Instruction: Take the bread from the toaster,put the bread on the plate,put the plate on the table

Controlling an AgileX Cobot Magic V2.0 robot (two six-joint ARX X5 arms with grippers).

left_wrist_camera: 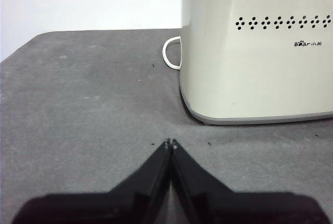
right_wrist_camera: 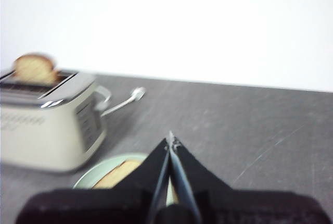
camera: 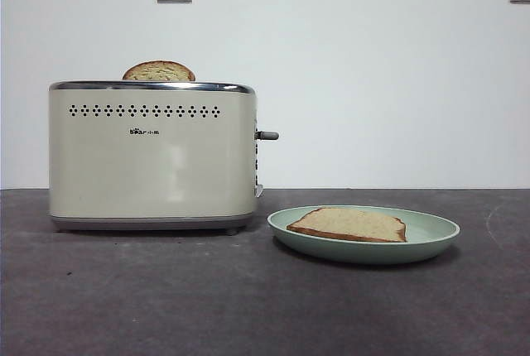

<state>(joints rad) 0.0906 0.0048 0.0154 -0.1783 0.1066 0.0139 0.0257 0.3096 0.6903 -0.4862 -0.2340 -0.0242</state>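
Bread [camera: 351,224] lies flat on plate [camera: 431,244], which sits on table [camera: 166,306] just right of toaster [camera: 151,153]; a 2nd slice [camera: 159,72] is mostly hidden in its slot. Left gripper [left_wrist_camera: 170,142] and right gripper [right_wrist_camera: 170,139] both have jaws closed, empty; right wrist view is blurred, its jaws covering part of plate.

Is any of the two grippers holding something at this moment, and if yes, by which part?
Nothing is held. The left gripper and right gripper are both shut on nothing. The bread lies on the plate.
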